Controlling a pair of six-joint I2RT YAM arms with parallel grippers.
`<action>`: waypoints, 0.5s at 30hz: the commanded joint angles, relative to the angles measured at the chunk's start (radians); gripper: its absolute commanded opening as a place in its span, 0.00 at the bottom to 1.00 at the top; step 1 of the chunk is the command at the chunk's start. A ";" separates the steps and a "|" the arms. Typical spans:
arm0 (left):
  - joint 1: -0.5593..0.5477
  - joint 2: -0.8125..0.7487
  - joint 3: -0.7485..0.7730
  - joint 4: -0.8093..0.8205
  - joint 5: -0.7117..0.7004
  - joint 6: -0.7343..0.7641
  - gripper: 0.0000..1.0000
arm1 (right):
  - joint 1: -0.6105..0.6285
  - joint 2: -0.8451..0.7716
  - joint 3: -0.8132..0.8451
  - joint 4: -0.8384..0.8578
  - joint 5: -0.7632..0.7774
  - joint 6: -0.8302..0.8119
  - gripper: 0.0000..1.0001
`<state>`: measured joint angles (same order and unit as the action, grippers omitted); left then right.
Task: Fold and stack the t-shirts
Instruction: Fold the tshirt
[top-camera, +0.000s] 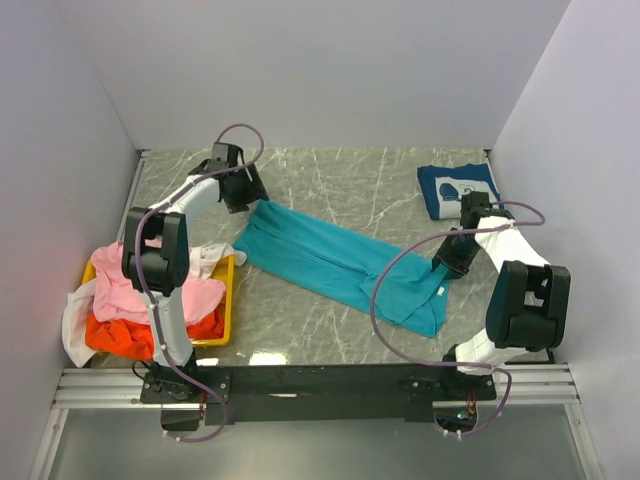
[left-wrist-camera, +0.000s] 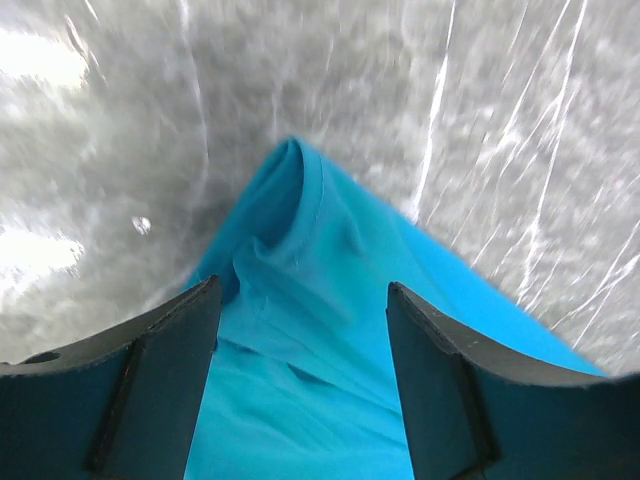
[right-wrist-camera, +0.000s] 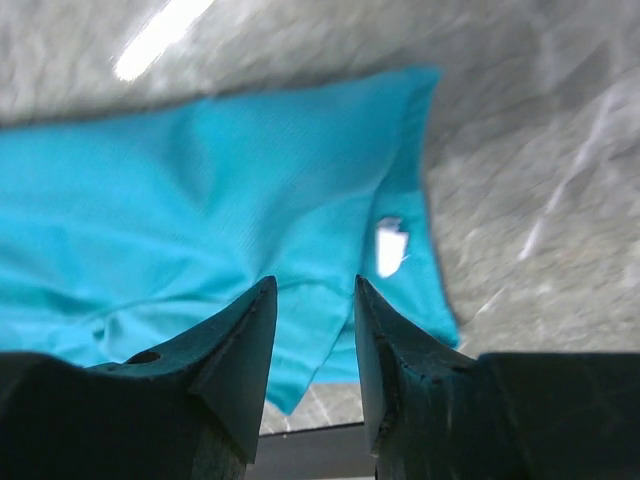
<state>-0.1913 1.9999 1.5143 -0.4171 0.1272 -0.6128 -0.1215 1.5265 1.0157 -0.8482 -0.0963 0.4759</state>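
A plain teal t-shirt (top-camera: 340, 262) lies as a long folded strip, running diagonally across the table from back left to front right. My left gripper (top-camera: 248, 200) is at its back-left end. In the left wrist view it is open (left-wrist-camera: 303, 288), its jaws on either side of the bunched teal corner (left-wrist-camera: 300, 200). My right gripper (top-camera: 443, 265) is over the front-right end. In the right wrist view it is open (right-wrist-camera: 314, 282) above the teal cloth (right-wrist-camera: 200, 180), near a white label (right-wrist-camera: 390, 245). A folded navy t-shirt with white print (top-camera: 458, 188) lies at the back right.
A yellow tray (top-camera: 228, 300) at the front left holds a heap of pink (top-camera: 130, 290), orange (top-camera: 120, 335) and white (top-camera: 75, 325) t-shirts that spill over its rim. White walls close in the table on the left, back and right. The table's front edge shows in the right wrist view (right-wrist-camera: 310, 440).
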 joint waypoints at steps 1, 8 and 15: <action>0.001 0.029 0.073 0.000 0.029 0.025 0.72 | -0.049 0.023 0.046 0.046 0.047 -0.016 0.45; 0.006 0.046 0.069 -0.028 -0.023 0.045 0.70 | -0.110 0.086 0.026 0.107 0.013 -0.020 0.45; 0.007 0.040 0.046 -0.052 -0.052 0.044 0.65 | -0.116 0.139 0.030 0.152 0.036 -0.016 0.45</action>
<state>-0.1844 2.0468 1.5593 -0.4587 0.0971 -0.5865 -0.2329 1.6535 1.0157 -0.7460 -0.0784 0.4698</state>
